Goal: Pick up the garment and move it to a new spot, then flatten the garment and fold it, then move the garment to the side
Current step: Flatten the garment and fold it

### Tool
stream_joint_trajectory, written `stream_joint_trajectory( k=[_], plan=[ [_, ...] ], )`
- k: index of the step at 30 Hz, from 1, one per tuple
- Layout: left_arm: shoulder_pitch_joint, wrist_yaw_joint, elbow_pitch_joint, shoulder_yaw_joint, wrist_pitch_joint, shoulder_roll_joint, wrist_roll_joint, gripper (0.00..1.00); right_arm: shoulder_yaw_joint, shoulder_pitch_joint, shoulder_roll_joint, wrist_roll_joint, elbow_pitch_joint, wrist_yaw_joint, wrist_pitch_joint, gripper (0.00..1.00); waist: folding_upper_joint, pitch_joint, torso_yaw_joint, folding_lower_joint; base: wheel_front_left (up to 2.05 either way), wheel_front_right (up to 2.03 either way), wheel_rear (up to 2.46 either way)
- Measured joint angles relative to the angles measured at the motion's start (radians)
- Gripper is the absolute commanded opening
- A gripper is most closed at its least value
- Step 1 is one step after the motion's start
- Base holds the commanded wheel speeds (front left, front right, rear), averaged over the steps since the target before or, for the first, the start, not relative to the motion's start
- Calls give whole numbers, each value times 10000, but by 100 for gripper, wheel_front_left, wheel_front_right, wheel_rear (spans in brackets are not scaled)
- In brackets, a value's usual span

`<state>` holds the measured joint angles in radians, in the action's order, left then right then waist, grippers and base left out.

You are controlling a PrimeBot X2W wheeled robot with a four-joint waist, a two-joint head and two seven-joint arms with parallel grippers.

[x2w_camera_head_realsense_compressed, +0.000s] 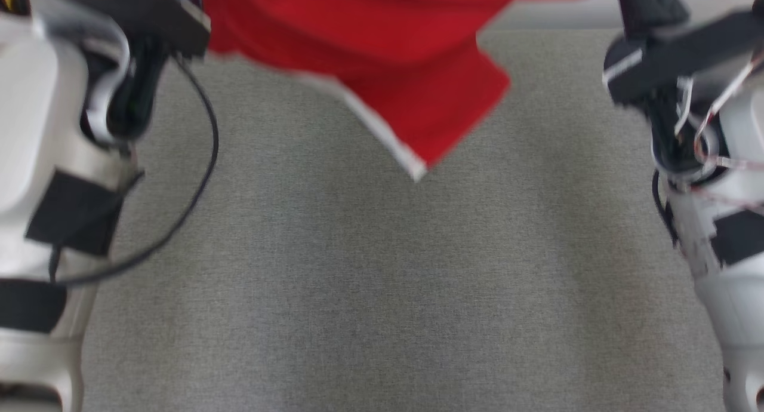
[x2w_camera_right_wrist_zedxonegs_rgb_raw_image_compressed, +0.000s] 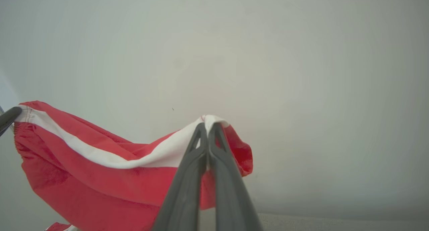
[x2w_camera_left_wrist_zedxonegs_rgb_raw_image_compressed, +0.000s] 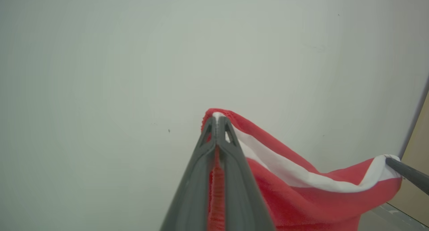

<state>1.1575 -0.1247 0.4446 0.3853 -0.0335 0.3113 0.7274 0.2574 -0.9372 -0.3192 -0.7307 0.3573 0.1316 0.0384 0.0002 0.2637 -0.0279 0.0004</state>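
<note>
Red fabric garment with a white band (x2w_camera_head_realsense_compressed: pixel 382 54) hangs clear above the grey textile surface (x2w_camera_head_realsense_compressed: pixel 382 292). Left gripper (x2w_camera_left_wrist_zedxonegs_rgb_raw_image_compressed: pixel 217 120) is pressed together, pinching one corner of the band; right gripper (x2w_camera_right_wrist_zedxonegs_rgb_raw_image_compressed: pixel 206 126) likewise pinches the opposite corner.

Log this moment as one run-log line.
phase: carry | left hand: shut on red garment at white band | right hand: shut on same band | garment: hangs between hands over grey surface
</note>
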Motion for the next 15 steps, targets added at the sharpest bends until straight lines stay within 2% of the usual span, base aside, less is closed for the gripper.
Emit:
stream_joint_trajectory(
  k=[4, 8, 15],
  plan=[
    [1027, -48, 531, 286, -617, -209, 203, 0, 435, -1069, 31, 6, 679, 0, -575, 0, -1, 63, -71, -2, 0, 0, 0],
    [1080, -61, 773, 746, -1164, -221, 696, 0, 903, -1261, 13, -19, 1166, 0, -1154, 0, -1, 23, -4, -2, 0, 0, 0],
    [-1181, -63, 449, 1542, -1944, 159, 1183, 0, 2071, 331, -443, -102, 1350, 0, -1923, 0, -1, -88, 55, -3, 0, 0, 0]
  ],
)
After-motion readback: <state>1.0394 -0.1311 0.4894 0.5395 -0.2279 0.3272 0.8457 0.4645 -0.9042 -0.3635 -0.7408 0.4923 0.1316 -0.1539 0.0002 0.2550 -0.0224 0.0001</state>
